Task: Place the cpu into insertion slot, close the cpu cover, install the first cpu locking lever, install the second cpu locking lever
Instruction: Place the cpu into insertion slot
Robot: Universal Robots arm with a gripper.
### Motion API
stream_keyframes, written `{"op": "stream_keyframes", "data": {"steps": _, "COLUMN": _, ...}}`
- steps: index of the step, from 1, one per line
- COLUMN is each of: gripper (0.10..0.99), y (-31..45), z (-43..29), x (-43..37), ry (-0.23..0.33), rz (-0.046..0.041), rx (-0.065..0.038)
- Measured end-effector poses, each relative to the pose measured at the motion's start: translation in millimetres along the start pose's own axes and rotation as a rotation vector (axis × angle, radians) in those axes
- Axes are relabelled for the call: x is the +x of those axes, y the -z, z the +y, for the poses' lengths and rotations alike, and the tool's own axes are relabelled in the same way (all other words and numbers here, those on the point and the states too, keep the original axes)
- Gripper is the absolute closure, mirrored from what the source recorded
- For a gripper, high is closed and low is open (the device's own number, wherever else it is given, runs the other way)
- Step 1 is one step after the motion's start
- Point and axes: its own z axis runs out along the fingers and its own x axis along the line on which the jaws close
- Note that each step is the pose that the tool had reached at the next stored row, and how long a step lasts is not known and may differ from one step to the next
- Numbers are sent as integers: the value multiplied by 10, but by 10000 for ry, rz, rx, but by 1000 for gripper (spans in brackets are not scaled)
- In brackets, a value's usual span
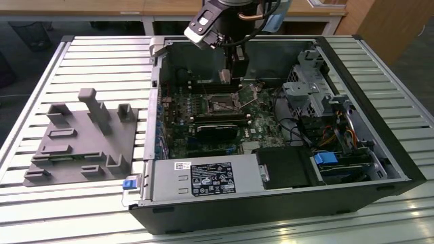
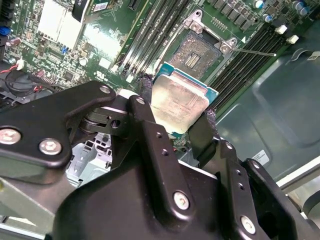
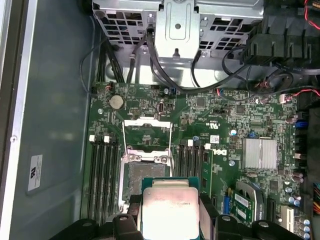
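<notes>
At twelve o'clock of the socket (image 1: pixel 220 104) in the exterior view, the gripper (image 1: pixel 233 77) hangs, fingers (image 2: pixel 150 130) clamped on the chip (image 2: pixel 181 102). Not seated yet: socket bare, cover (image 3: pixel 147 121) flipped open. Seating, closing, both locks remain.

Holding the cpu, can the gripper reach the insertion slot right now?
Probably yes: the gripper holds the cpu near the insertion slot, the cpu cover stands open, and nothing lies between.

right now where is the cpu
In the second wrist view the cpu is gripped by its edges in the claw, held above the motherboard right beside the open insertion slot, not yet seated in it.
</notes>
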Motion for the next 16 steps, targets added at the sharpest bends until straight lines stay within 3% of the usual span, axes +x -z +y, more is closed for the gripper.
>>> {"op": "stream_keyframes", "data": {"steps": 16, "gripper": 549, "y": -130, "z": -11, "x": -2, "ry": 0, "rz": 0, "rx": 1}}
